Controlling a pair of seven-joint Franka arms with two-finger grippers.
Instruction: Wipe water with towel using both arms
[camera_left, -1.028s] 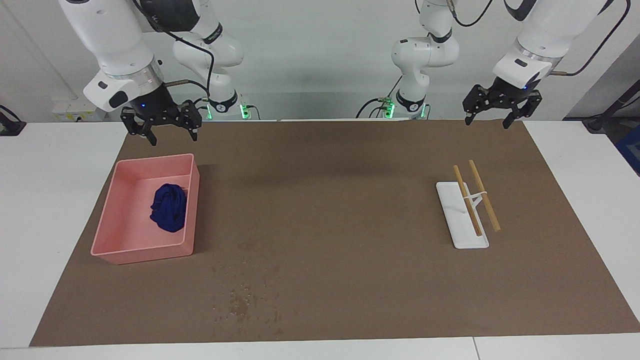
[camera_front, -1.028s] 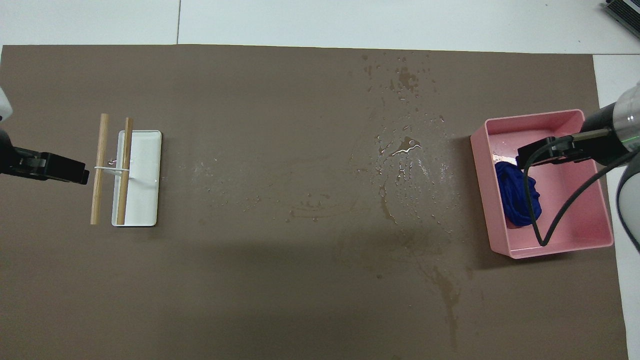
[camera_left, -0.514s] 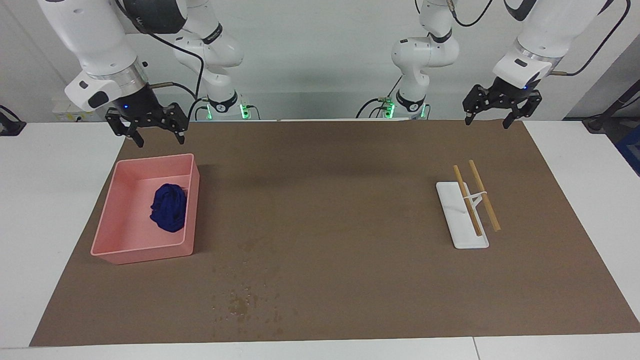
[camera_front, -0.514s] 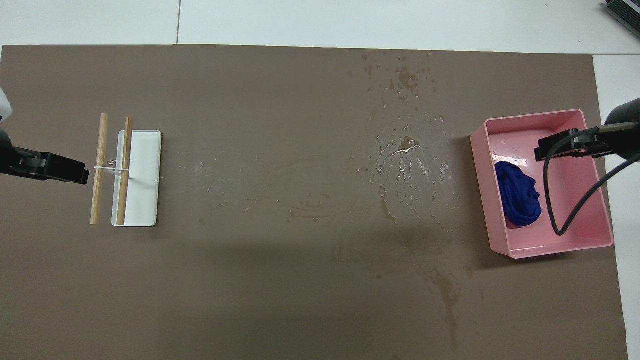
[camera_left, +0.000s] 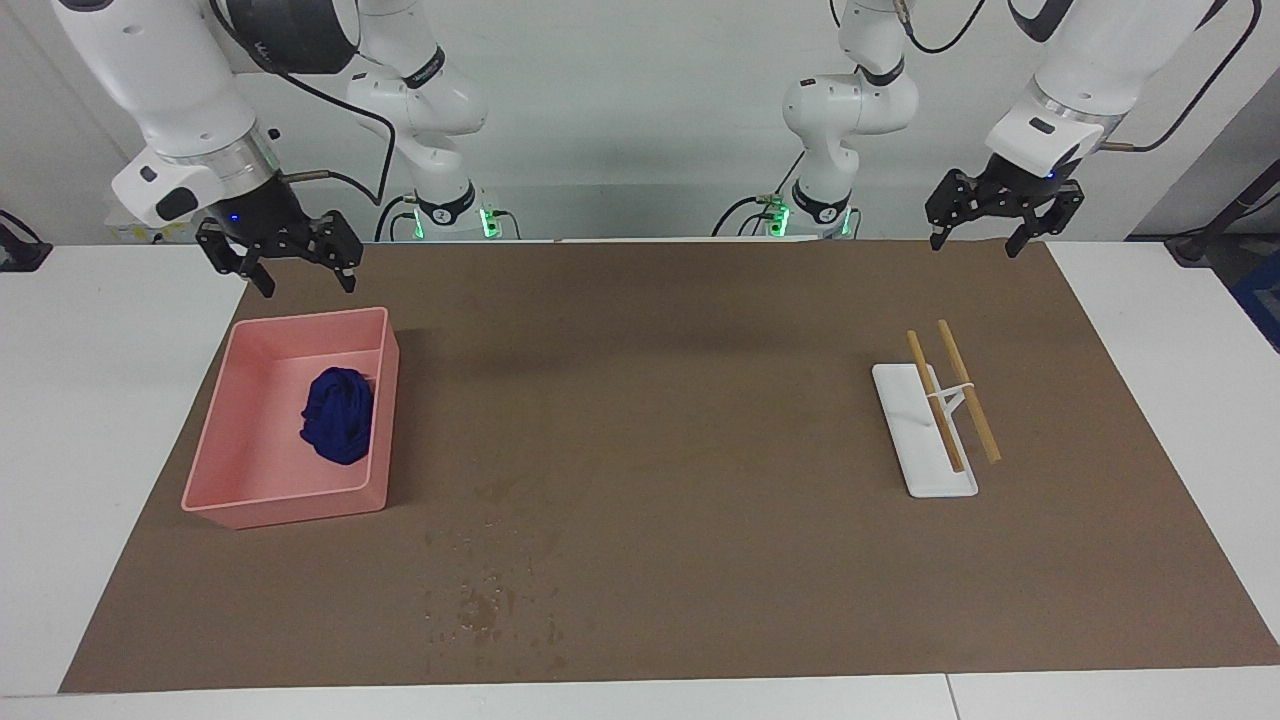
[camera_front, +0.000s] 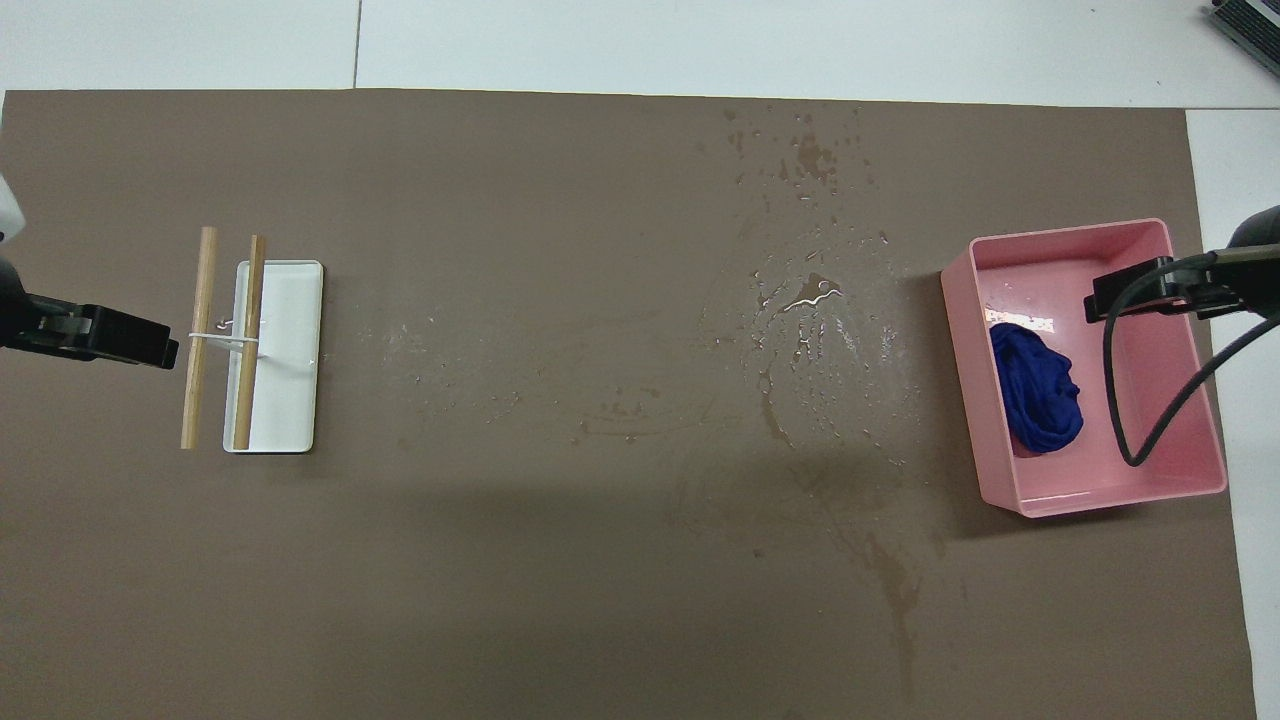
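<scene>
You have both grippers open and empty, the right gripper (camera_left: 297, 275) up by the pink tray (camera_left: 254, 505) holding the towel (camera_left: 338, 414) (water (camera_front: 815, 310) beside it), the left gripper (camera_left: 977, 241) waiting.

you've got a white table (camera_left: 1150, 330) under a brown mat (camera_left: 660, 400), with a plain pale wall (camera_left: 640, 90) at the robots' end.

Both arms hung raised above their own ends of the table. The right gripper (camera_left: 297, 270) pointed down, fingers spread apart and empty. The left gripper (camera_left: 976, 240) likewise pointed down, open and empty.
</scene>
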